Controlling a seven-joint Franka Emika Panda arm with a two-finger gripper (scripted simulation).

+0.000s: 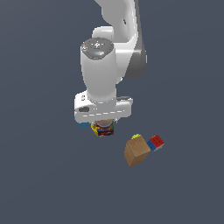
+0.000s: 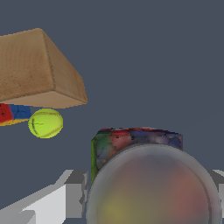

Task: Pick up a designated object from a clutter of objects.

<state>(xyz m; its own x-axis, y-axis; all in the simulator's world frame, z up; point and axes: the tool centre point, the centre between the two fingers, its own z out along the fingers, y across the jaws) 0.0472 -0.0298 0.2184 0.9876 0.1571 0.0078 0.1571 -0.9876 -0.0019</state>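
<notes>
The designated object is a small squarish jar point(image 1: 103, 130) with patchwork red, blue, green and yellow sides, sitting directly under the arm's white hand. In the wrist view its round grey lid point(image 2: 151, 188) fills the foreground, and the coloured sides point(image 2: 135, 139) show beyond it. My gripper point(image 1: 103, 127) point(image 2: 148, 177) straddles the jar. One grey finger point(image 2: 75, 190) lies against one side and the other finger point(image 2: 218, 183) against the opposite side, so the gripper is shut on the jar. The exterior view hides the fingertips behind the hand and jar. Whether the jar is off the ground cannot be told.
A tan box point(image 1: 137, 152) point(image 2: 39, 70) lies tilted toward the exterior view's right of the jar. Behind it are a red-and-blue cube point(image 1: 155, 142) point(image 2: 11, 113) and a small yellow-green ball point(image 1: 136, 136) point(image 2: 45, 123). A blue cup point(image 1: 82, 124) peeks out beside the hand.
</notes>
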